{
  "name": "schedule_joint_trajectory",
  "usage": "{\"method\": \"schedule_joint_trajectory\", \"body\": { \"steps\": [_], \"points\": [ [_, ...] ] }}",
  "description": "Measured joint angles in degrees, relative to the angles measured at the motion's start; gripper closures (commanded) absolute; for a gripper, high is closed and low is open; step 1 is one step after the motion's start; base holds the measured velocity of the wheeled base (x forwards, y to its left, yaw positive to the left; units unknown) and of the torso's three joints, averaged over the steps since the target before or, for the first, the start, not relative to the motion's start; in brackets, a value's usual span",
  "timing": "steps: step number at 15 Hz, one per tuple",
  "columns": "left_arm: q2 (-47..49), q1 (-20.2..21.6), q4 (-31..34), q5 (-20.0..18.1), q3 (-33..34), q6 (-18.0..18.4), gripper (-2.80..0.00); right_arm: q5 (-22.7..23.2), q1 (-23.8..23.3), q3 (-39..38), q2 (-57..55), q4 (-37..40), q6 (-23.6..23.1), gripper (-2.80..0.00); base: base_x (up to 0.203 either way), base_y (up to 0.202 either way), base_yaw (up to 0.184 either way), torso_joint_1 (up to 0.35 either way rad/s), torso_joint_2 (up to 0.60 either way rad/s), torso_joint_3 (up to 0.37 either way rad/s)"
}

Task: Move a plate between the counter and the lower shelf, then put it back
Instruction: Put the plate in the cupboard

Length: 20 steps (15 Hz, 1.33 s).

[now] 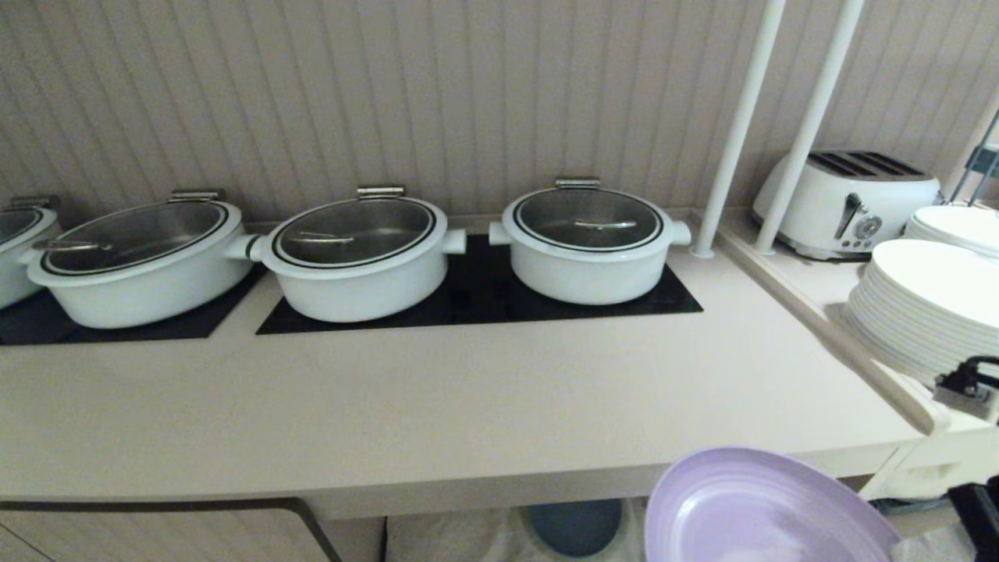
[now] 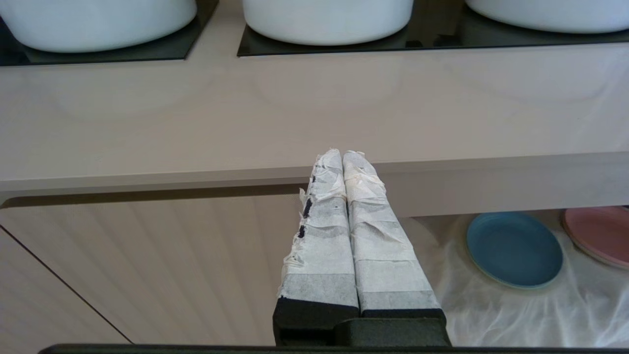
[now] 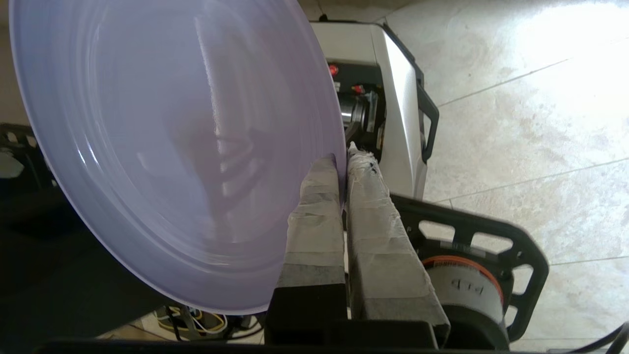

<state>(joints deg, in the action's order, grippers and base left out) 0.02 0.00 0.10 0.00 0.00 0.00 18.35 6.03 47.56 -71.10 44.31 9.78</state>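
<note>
The lavender plate (image 1: 761, 507) hangs in the air in front of the counter (image 1: 437, 398), below its front edge at the right of the head view. In the right wrist view my right gripper (image 3: 342, 160) is shut on the rim of the plate (image 3: 162, 142), one taped finger on each face. The lower shelf (image 2: 530, 305) with its wrinkly white cloth shows under the counter (image 2: 295, 118). My left gripper (image 2: 342, 156) is shut and empty, parked in front of the counter's edge.
Four white lidded pots (image 1: 355, 254) stand on black panels at the back of the counter. A stack of white plates (image 1: 929, 308) and a toaster (image 1: 847, 199) sit on the right ledge. A blue plate (image 2: 513, 248) and a pink plate (image 2: 597, 233) lie on the shelf cloth.
</note>
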Motion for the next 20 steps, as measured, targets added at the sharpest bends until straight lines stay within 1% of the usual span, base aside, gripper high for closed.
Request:
{"method": "schedule_joint_trajectory", "body": {
  "steps": [3, 5, 8, 20],
  "points": [
    [0.0, 0.0, 0.0, 0.0, 0.0, 0.0, 0.0, -0.56, -0.17, -3.74, 3.04, -0.02, 0.0, 0.0, 0.0, 0.0, 0.0, 0.0, 0.0, 0.0],
    [0.0, 0.0, 0.0, 0.0, 0.0, -0.04, 0.0, -2.63, -0.26, -6.34, 4.68, -0.18, 0.09, 0.0, 0.0, 0.0, 0.0, 0.0, 0.0, 0.0],
    [0.0, 0.0, 0.0, -0.01, 0.0, 0.0, 0.0, -2.97, -0.33, -9.05, 6.86, -0.08, 0.39, 0.0, 0.0, 0.0, 0.0, 0.0, 0.0, 0.0],
    [0.0, 0.0, 0.0, -0.02, 0.0, 0.0, 0.0, -2.78, -0.34, -10.88, 10.18, 0.09, 0.53, 0.0, 0.0, 0.0, 0.0, 0.0, 0.0, 0.0]
  ]
}}
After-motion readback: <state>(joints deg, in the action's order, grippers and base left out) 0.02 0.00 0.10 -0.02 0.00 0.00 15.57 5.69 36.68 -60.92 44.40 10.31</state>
